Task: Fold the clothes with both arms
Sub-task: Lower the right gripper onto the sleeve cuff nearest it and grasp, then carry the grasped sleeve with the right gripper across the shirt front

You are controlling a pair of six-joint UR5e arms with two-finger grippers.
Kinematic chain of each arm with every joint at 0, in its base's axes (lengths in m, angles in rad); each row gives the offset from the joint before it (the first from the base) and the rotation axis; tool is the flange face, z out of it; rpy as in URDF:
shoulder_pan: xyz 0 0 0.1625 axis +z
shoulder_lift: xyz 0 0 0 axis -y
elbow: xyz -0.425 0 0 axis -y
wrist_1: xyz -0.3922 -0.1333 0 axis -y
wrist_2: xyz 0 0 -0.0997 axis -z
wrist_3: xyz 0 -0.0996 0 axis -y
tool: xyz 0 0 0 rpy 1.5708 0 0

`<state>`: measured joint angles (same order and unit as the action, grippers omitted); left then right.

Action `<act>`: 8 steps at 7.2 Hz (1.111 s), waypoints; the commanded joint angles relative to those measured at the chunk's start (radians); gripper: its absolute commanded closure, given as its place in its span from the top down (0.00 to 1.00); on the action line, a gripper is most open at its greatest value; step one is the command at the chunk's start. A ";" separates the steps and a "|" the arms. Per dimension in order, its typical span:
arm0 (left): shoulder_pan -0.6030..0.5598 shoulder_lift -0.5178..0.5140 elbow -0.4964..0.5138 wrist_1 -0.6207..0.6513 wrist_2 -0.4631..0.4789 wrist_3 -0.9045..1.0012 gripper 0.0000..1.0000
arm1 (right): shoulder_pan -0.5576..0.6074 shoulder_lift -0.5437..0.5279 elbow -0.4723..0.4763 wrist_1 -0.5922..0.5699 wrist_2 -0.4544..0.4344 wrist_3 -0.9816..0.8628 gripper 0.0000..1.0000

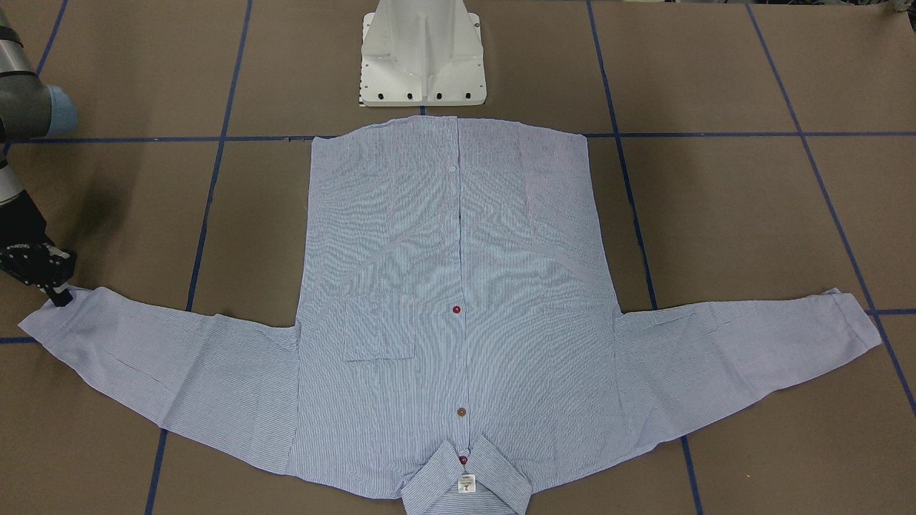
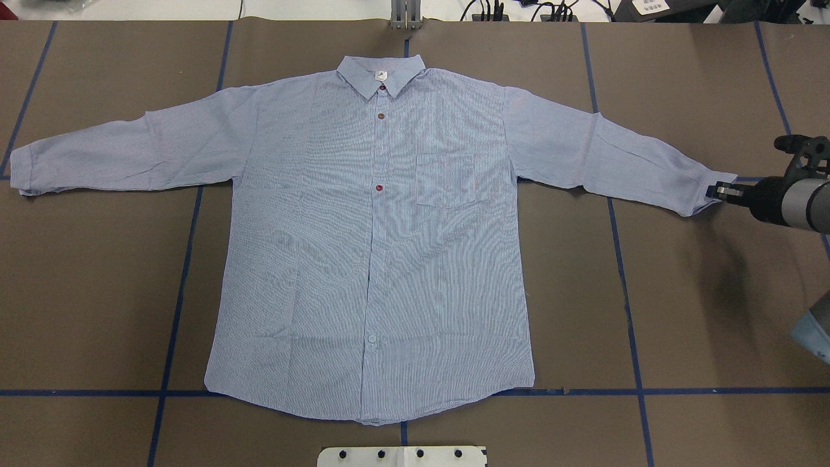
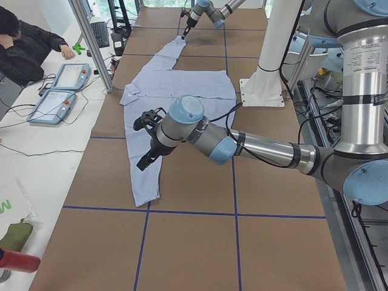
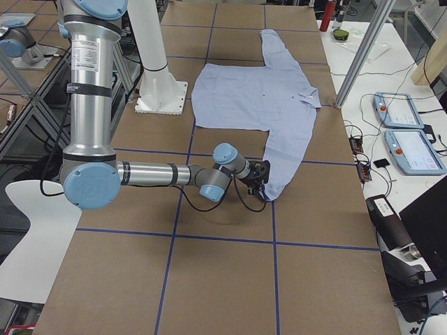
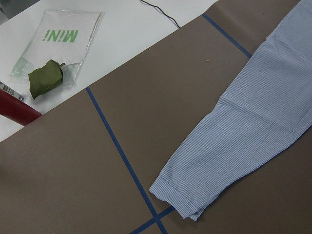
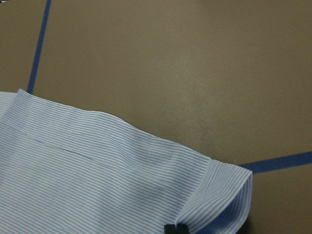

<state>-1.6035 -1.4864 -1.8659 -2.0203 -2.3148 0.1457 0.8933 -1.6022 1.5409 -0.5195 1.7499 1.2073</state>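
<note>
Front-facing view: the shirt [image 1: 458,286] lies flat and face up on the bench [image 1: 751,214]. Both sleeves are spread wide and the collar points away from the robot. The right end effector [image 1: 60,295] is down at the right-side cuff [image 1: 44,322], its tip touching the corner of the cloth.

Overhead: the black tip sits right on that cuff's edge. Is it pinching the fabric or only resting against it? It's pinching it. No left arm shows here.

Exterior left: there's the left end effector [image 3: 147,159], hanging over the left sleeve. How wide it stands can't be told from this angle.

Exterior right: the right arm stretches low along the bench, its tip at the sleeve end.

Left wrist view: it looks down on the left-side cuff [image 5: 183,204], flat on the bench, with nothing touching it and no fingers showing.

Right wrist view: the sleeve end fills the lower left of the frame, its corner curling up a little. One dark fingertip [image 6: 175,228] sits against the hem.

My read is that this is thin, light, floppy cloth that will drape, drag and wrinkle. The doubled cuffs look like the firmest hold for the sleeves, and the shoulders and hem for the body.
</note>
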 commanded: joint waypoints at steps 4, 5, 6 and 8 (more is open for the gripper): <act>0.000 -0.003 0.002 0.000 0.000 -0.003 1.00 | -0.187 0.569 0.004 -0.433 -0.196 0.003 0.00; 0.000 -0.002 0.002 0.000 0.002 -0.003 1.00 | -0.239 0.656 -0.040 -0.436 -0.261 0.052 0.00; 0.000 -0.002 0.002 0.000 0.000 -0.003 1.00 | -0.275 0.730 -0.085 -0.435 -0.318 0.108 0.00; 0.000 0.000 0.002 0.000 0.002 -0.005 1.00 | -0.351 0.949 -0.270 -0.433 -0.455 0.158 0.00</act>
<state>-1.6030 -1.4876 -1.8638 -2.0202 -2.3143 0.1423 0.5888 -0.7787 1.3805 -0.9535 1.3744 1.3237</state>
